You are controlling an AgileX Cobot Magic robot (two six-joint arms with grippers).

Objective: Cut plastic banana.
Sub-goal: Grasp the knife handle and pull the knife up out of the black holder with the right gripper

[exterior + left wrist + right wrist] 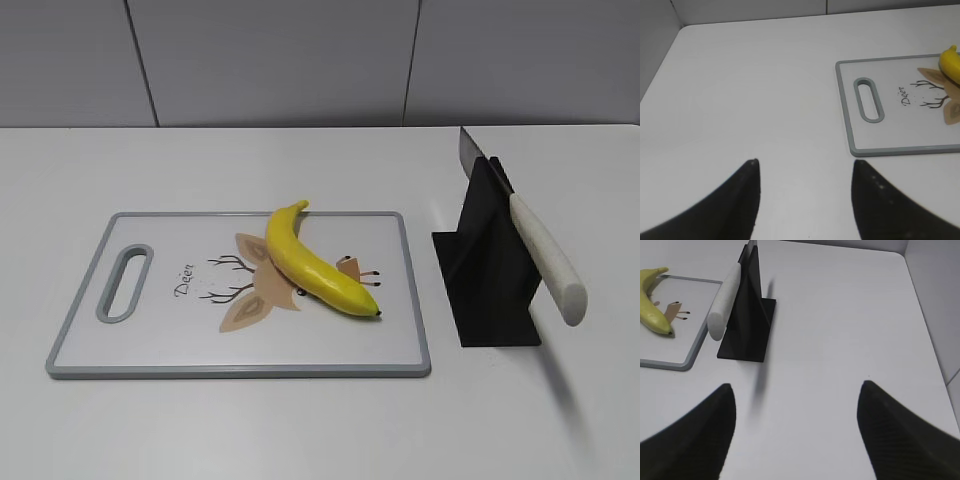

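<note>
Plastic banana (315,262) lies diagonally across the middle of the cutting board (90,345), stem toward the upper centre of the exterior frame and dark tip toward the lower right; it is whole and uncut. At the right of that frame we see the knife (545,262), white handle tilted down toward the lower right, its blade seated in the black stand (490,285) just beside the board's right edge. Neither arm appears in the exterior view. In the left wrist view we find the left hand (805,197) with its fingers spread wide over bare desk (755,90), clasping nothing, the board at the frame's right. In the right wrist view the right hand (795,432) is likewise spread wide and empty, with the knife handle at upper left. We judge the task to stand at its opening step: nothing is grasped yet. The next move, in our judgement, calls for the right hand to reach up-left and close on the handle, drawing the blade clear of the stand.
</note>
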